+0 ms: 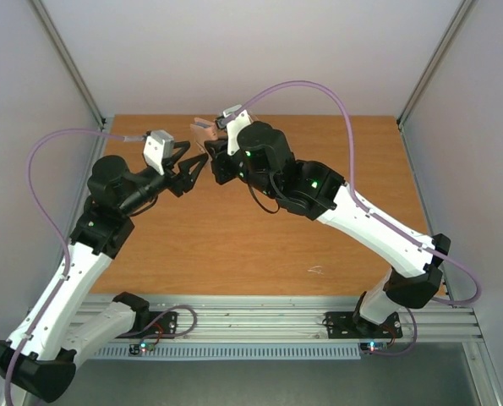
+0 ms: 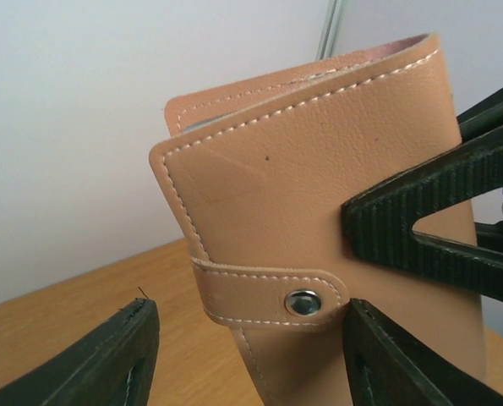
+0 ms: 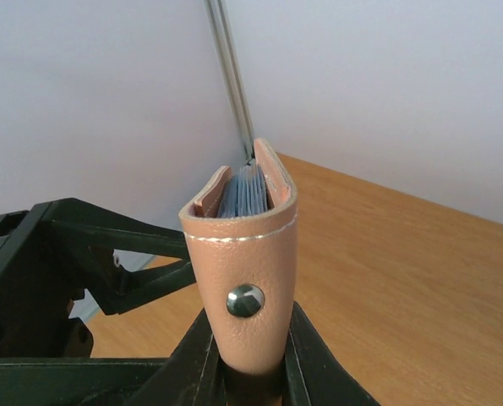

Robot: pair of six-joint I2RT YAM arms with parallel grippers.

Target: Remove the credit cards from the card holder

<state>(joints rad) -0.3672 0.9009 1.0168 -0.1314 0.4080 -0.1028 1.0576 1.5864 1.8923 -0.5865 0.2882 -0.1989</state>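
The card holder (image 1: 204,131), dusty pink with a snapped strap, is held upright above the table's far middle. My right gripper (image 1: 215,152) is shut on its lower part; in the right wrist view its jaws (image 3: 249,359) pinch the holder (image 3: 244,254) below the snap stud. My left gripper (image 1: 199,163) is open. In the left wrist view its fingers (image 2: 107,364) stand on either side of the holder's strap (image 2: 268,292) without touching it. Blue-grey layered edges (image 3: 249,190) show inside the folded top. The credit cards themselves are hidden inside.
The wooden table (image 1: 259,237) lies below both grippers. White walls and metal frame posts (image 1: 73,68) enclose the back and sides. An aluminium rail (image 1: 259,321) runs along the near edge with both arm bases.
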